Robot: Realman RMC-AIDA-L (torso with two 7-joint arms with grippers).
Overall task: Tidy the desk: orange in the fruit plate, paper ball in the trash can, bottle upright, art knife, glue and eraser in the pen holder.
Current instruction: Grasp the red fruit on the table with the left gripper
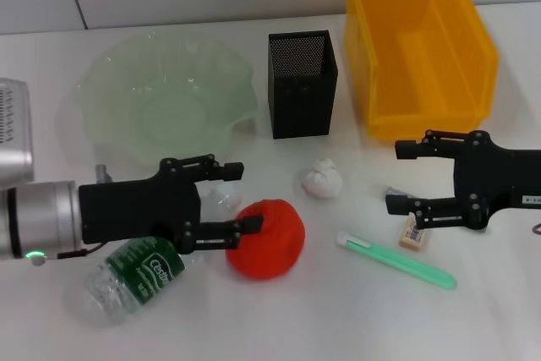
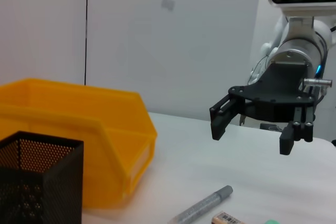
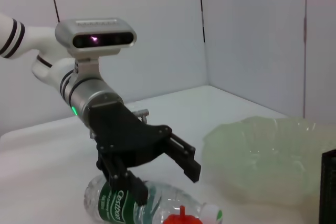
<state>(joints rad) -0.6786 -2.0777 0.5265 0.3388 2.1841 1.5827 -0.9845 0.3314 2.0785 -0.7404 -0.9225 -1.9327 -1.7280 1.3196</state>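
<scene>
We read the head view as a clock face, twelve o'clock being the far edge of the table [image 1: 490, 327]. Our left gripper [image 1: 239, 198] sits at about eight o'clock with its fingers spread, holding nothing. The orange [image 1: 269, 239] lies just beyond those fingertips, toward three o'clock from them and slightly nearer us, so the far finger stands clear of the fruit while the near one looks to touch its edge. Beneath the same gripper the bottle [image 1: 135, 273] lies on its side, its long axis running roughly from seven o'clock to one o'clock, cap end toward the orange. The right wrist view confirms the bottle is down, under the open fingers.

Our right gripper [image 1: 399, 176] is at three o'clock, its fingers also spread and empty, pointing toward nine o'clock. The eraser [image 1: 415, 232] rests just below its near finger, and the paper ball [image 1: 323, 178] lies well ahead of its fingertips, toward nine o'clock.

We judge the left arm far nearer the orange, with the fruit plate [image 1: 101, 82] at eleven o'clock on its own side. The pen holder [image 1: 303, 84] stands at twelve o'clock and the trash can [image 1: 418, 44] at one o'clock.
</scene>
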